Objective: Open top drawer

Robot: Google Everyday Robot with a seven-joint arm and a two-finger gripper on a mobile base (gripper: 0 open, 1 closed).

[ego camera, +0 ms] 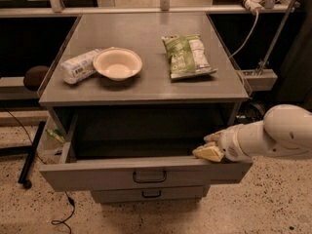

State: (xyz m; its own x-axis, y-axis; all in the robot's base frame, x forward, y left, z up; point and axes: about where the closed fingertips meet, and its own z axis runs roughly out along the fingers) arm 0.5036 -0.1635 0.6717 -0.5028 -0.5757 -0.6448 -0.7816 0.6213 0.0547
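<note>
The top drawer is standing pulled well out under the table, its black handle facing front. The gripper is reaching in from the right and touching the drawer's front rim near its right end; the jaws are spread wide. A bowl, a packet and a green bag are lying on the table.

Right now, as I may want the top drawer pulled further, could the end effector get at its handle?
Probably yes: the end effector rests at the top drawer's front rim, right of the handle, with nothing blocking the front between them.
</note>
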